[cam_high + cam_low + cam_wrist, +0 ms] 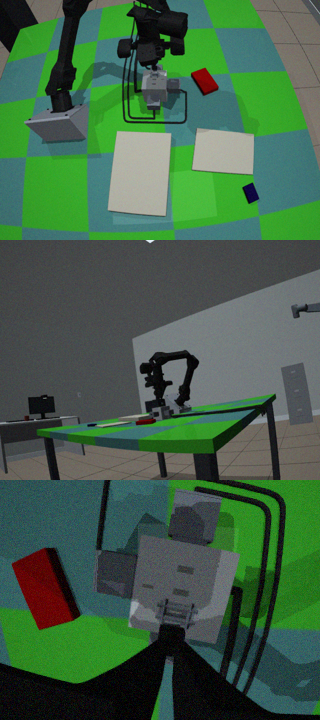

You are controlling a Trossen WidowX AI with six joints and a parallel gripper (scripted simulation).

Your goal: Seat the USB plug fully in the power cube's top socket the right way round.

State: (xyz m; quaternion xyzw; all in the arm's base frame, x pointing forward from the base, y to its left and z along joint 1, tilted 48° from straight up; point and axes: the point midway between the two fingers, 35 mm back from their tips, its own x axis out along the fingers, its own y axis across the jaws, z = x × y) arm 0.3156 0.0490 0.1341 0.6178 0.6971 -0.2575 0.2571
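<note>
Grey and boxy, the power cube (pixel 182 587) sits on the bench (pixel 64 193) with black cables looped round it; at its top socket, near the edge closest to the wrist, stands the USB plug (pixel 176 612), pinched in the narrow hand (pixel 172 638). Whether it is already turned I cannot tell. Press straight down along the socket's axis, no sideways lean, so the cube stays put and the red block (pixel 42 588) beside it is left alone
</note>
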